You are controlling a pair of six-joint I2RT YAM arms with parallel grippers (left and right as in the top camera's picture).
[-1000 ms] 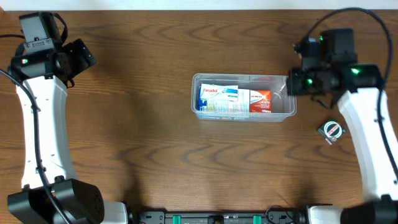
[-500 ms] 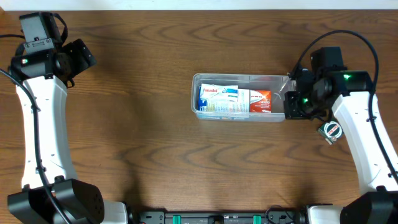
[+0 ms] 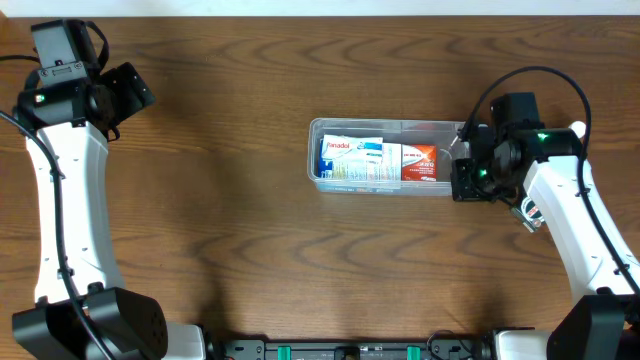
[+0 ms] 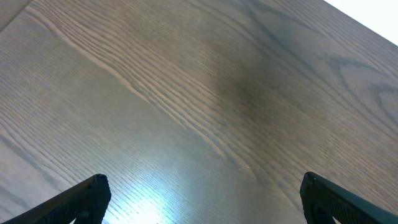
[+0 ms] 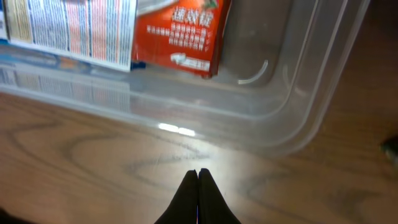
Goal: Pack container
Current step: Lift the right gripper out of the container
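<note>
Right gripper (image 5: 198, 177) moved to container (image 3: 312, 155) corner | blue box (image 3: 352, 158) reads "Panadol"

Container (image 3: 312, 160) sits right of centre on the desk (image 3: 220, 200). In it, left box (image 3: 351, 160) and right box (image 3: 420, 162) lie side by side. Right claw (image 3: 462, 182) is just beside the container's near-right corner.

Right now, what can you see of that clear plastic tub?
The container is a shallow, see-through plastic tub, rectangular with rounded corners and a rim. It sits flat on the wooden table. Inside lie a white-and-blue box and a red-and-white box; its right end is bare. The right end effector, closed, is just outside that corner.
</note>
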